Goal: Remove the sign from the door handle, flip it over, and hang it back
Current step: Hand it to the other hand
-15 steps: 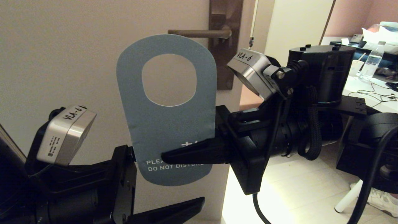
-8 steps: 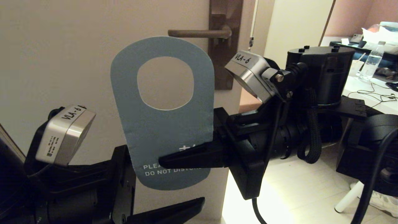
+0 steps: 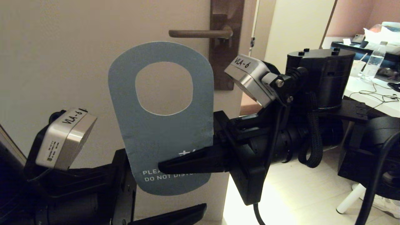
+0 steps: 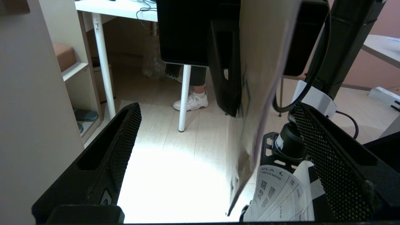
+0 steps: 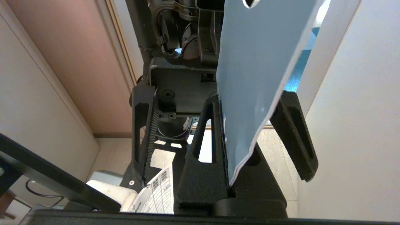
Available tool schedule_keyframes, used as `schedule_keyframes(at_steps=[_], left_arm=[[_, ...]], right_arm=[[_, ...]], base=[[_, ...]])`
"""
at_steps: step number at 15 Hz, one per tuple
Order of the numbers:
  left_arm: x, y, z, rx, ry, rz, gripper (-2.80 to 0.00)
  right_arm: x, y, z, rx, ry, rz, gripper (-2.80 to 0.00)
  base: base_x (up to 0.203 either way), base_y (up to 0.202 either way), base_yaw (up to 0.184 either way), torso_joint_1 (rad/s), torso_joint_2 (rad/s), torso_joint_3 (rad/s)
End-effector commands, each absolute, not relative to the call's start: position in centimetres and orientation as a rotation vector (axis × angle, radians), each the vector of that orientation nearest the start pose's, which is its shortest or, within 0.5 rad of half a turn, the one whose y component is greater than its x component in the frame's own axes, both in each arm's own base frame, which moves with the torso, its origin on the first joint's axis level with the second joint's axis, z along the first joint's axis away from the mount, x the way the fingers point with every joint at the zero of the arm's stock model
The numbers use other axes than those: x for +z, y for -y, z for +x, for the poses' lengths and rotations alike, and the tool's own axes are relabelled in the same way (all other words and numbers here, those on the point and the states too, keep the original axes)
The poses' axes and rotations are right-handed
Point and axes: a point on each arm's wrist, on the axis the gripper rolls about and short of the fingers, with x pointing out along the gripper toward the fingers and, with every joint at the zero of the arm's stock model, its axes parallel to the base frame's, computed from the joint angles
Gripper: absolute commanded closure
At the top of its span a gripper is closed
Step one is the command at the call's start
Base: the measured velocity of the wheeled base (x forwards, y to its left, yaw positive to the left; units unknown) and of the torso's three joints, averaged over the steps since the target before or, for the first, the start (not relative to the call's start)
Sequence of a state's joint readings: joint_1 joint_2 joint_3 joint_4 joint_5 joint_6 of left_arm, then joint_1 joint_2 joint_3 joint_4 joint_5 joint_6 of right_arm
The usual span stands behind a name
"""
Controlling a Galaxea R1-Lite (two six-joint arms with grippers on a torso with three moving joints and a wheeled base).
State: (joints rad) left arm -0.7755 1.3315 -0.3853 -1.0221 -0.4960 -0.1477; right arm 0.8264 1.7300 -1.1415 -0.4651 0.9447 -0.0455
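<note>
1. The door (image 3: 78, 62) fills most of what I see, so it's my landmark. The door handle (image 3: 200, 33) sticks out level from its brown backplate (image 3: 225, 47), bare, nothing hanging on it.
2. The sign (image 3: 162, 131) is off the handle, held upright in front of the door just below the lever, blue-grey face toward me.
3. My right gripper (image 3: 187, 161) is pinched tight on the sign's lower edge, coming in from the side away from the door's hinge end.
4. My left gripper (image 4: 218, 150) sits low by the door's bottom, fingers spread wide with the sign's lower end hanging between them, not touching as far as I can tell.
5. What could go wrong imo: the card is thin and I only have a corner, so it may bend or slip during a handover. If the left closes off-centre it could crease it, or the oval hole could miss the lever.
6. Readable stuff: "PLEA… DO NOT DIST…" on the sign, partly covered by my finger, and "VLA-6" on both wrist cameras (image 3: 250, 78).
</note>
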Motion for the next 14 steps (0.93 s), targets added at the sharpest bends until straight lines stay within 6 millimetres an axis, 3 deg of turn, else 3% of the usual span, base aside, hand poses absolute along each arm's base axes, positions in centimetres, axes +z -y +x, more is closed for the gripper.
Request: schedule_keyframes(at_steps=[1,2,3,14], left_arm=[[20.04,14.14,12.84,-1.279,-0.012,-0.137,-2.80],[20.05,14.13,12.82,-1.279,-0.011,-0.137,-2.80],[20.10,14.12,12.77,-1.281,-0.010,-0.139,0.00],[20.22,14.07,12.59,-1.286,-0.006,-0.143,0.00]], right_arm=[[24.97,-25.34,20.83,1.778,-0.101,-0.024,0.00],[24.97,-25.34,20.84,1.778,-0.101,-0.024,0.00],[24.84,-25.36,20.85,1.778,-0.106,-0.024,0.00],[24.51,-25.49,20.98,1.775,-0.114,-0.026,0.00]], base=[[0.000,0.000,0.000,0.000,0.00,0.000],[0.000,0.000,0.000,0.000,0.00,0.000],[0.000,0.000,0.000,0.000,0.00,0.000],[0.000,0.000,0.000,0.000,0.00,0.000]])
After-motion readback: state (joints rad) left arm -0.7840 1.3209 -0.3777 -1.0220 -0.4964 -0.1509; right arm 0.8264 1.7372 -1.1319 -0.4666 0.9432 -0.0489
